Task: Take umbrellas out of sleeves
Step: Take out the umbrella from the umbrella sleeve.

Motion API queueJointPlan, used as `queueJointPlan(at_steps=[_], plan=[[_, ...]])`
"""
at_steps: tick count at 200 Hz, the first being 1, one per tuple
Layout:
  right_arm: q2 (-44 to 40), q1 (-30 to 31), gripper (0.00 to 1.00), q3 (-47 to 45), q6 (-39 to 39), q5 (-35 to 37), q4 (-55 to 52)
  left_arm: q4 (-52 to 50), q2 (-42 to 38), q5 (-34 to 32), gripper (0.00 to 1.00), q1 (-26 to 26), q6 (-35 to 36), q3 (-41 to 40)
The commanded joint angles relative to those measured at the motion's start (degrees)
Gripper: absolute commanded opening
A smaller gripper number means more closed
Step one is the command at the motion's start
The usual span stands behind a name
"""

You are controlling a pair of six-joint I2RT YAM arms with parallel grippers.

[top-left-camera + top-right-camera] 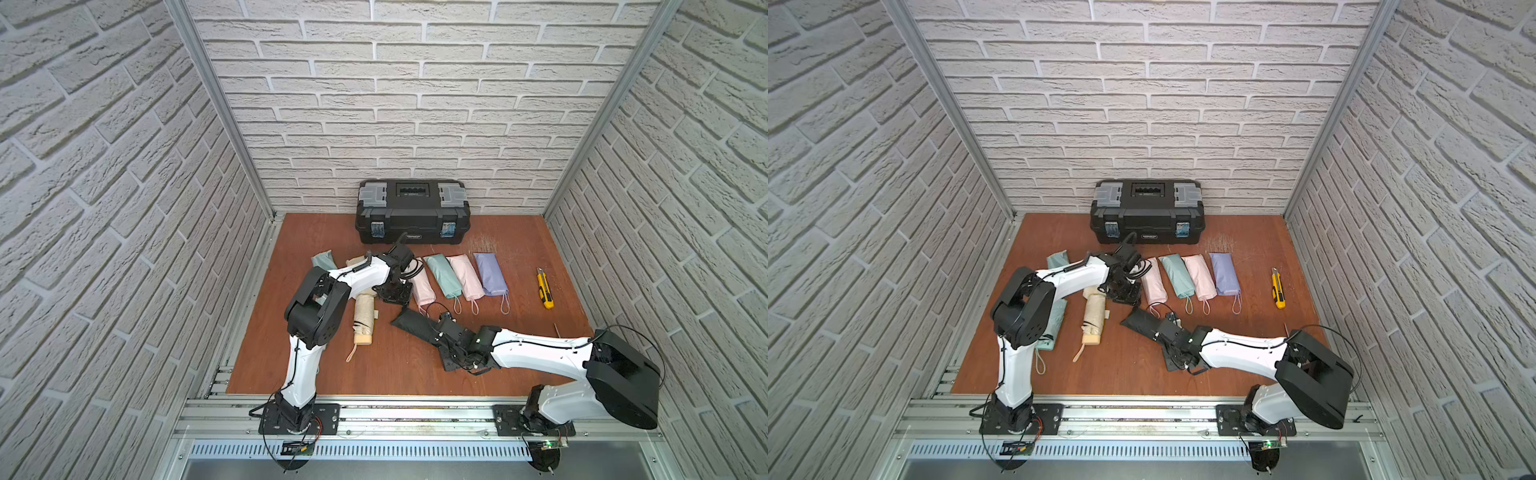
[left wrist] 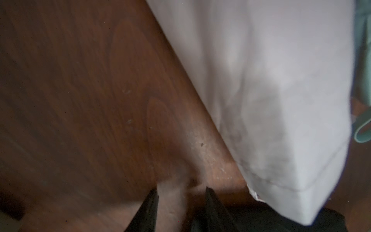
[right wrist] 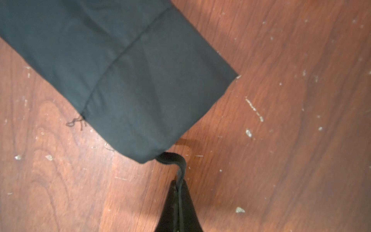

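**Two umbrellas out, black one in hand, four still sleeved**

At the far left a crumpled mint-green fabric sleeve (image 1: 1057,259) lies empty, by the look of it. Nearer, partly under the left arm, a plump mint-green rolled umbrella (image 1: 1050,328) lies bare on the brown wooden tabletop (image 1: 395,374). Just right of it the cream rolled umbrella (image 1: 363,318) is also out, with its handle and wrist loop towards the near edge. I cannot tell whether the cream scrap beyond the arm is its sleeve. I judge these two done.

The left gripper (image 2: 181,192) hangs over bare wood between the cream umbrella and the pale pink fabric sleeve (image 2: 281,90), its jaws apart with nothing between them.

Near the centre the black fabric sleeve (image 3: 120,70) lies slantwise and plump, so the black umbrella is likely inside it. The right gripper (image 3: 178,182) is pinched together on the thin black wrist loop (image 3: 172,158) coming out of the sleeve's mouth. This looks like the step in hand: the umbrella is not yet drawn out, and nothing pins the sleeve.

Farther back, in front of the black plastic toolbox (image 1: 412,212), is a row of four full sleeves with loops poking from their near ends. They are the pale pink one, a second mint-green sleeve (image 1: 442,276), a second pink sleeve (image 1: 467,276) and a lavender sleeve (image 1: 490,274). All four are left to do. A yellow utility knife (image 1: 545,289) lies well apart at the right.
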Motion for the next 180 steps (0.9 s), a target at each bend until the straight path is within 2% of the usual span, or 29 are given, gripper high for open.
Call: queueJointPlan(at_steps=[1, 57, 125, 180], plan=[[-1.28, 0.41, 0.03, -1.06, -0.70, 0.72, 1.05, -2.84, 1.42, -1.23, 0.42, -1.08, -1.84, 2.07], [-1.51, 0.45, 0.03, -1.44, -0.86, 0.64, 1.40, -3.05, 1.58, -0.60, 0.37, -1.75, -2.84, 1.46], [-1.56, 0.42, 0.03, -1.53, -1.08, 0.64, 1.47, -2.04, 1.32, 0.45, 0.00, -1.75, -3.67, 0.59], [-1.45, 0.44, 0.03, -1.33, -0.94, 0.64, 1.28, -1.98, 1.25, 0.20, 0.00, -0.97, -2.88, 1.27]])
